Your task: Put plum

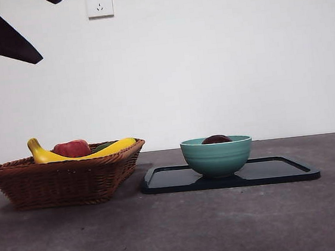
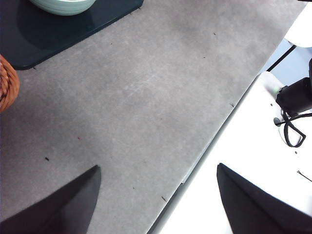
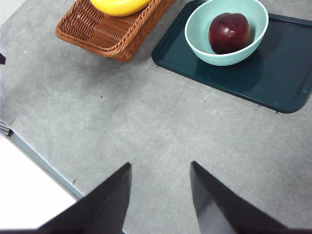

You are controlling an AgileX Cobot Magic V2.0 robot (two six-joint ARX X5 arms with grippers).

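Front view, left to right: a wicker basket [image 1: 62,178] sits on the grey table [image 1: 179,232] at the left, holding a banana [image 1: 86,151] and a red apple [image 1: 72,148], with something green just behind them, too hidden to name. To its right lies a dark tray [image 1: 280,170], its near left corner close to the basket but apart from it. A teal bowl [image 1: 217,156] stands on the tray's left half, and the plum [image 1: 216,139] lies inside it, only its top showing over the rim.

Both arms wait high, out of the work area; black tips show at the top corners.

Left gripper [image 2: 156,195]: jaws spread wide, nothing between them. It hangs over bare table near the table's edge, well apart from the plum; only the bowl's base, a tray corner and a bit of basket show in its wrist view.

Right gripper [image 3: 161,195]: jaws parted, holding nothing, above bare table on the near side. The plum [image 3: 229,32] rests in the bowl [image 3: 214,56] on the tray [image 3: 273,73], well away from the jaws, with the basket [image 3: 107,29] beside the tray.
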